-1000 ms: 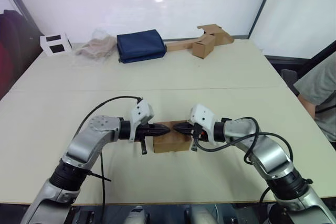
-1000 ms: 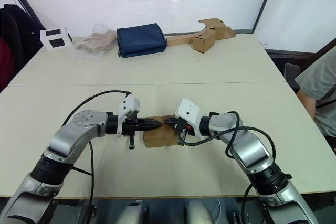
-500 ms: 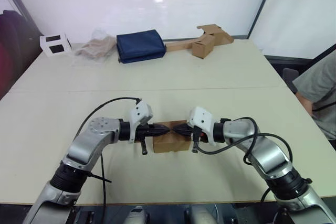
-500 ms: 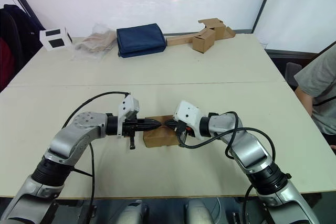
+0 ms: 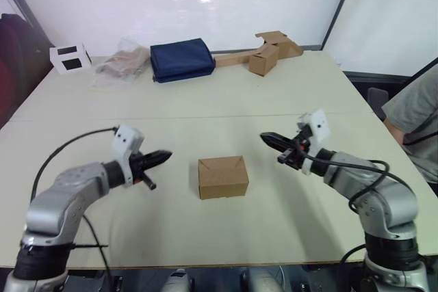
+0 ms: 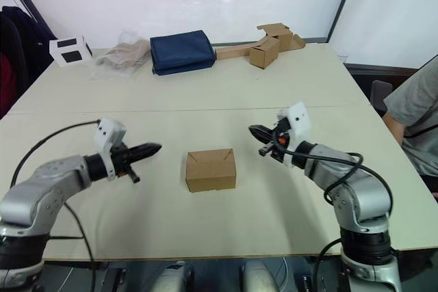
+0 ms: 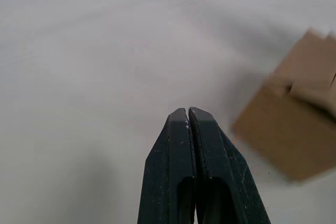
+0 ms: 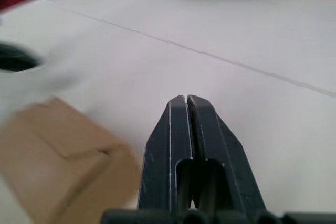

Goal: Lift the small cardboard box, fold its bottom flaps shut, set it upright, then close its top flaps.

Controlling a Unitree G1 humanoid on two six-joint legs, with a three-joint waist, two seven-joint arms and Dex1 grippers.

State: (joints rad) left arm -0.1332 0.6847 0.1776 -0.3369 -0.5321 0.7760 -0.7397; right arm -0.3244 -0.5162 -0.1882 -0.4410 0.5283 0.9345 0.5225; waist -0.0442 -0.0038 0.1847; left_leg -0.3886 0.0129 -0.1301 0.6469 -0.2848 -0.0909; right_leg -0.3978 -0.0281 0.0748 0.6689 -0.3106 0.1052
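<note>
Left eye view: small cardboard box (image 5: pixel 222 177) upright on desk (image 5: pixel 287 94), top flaps closed.
Left gripper (image 5: pixel 164 156) & right gripper (image 5: pixel 266 138) flank it, well apart; fingers pressed together, empty — job looks done.

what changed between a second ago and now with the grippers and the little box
Both grippers have pulled away from the small cardboard box: the left gripper swung out to the robot's left, the right gripper out to its right and a bit farther back. Both are shut, empty and clear of the box. The box sits where it was on the table, top flaps closed. The items along the far edge haven't moved.
</note>
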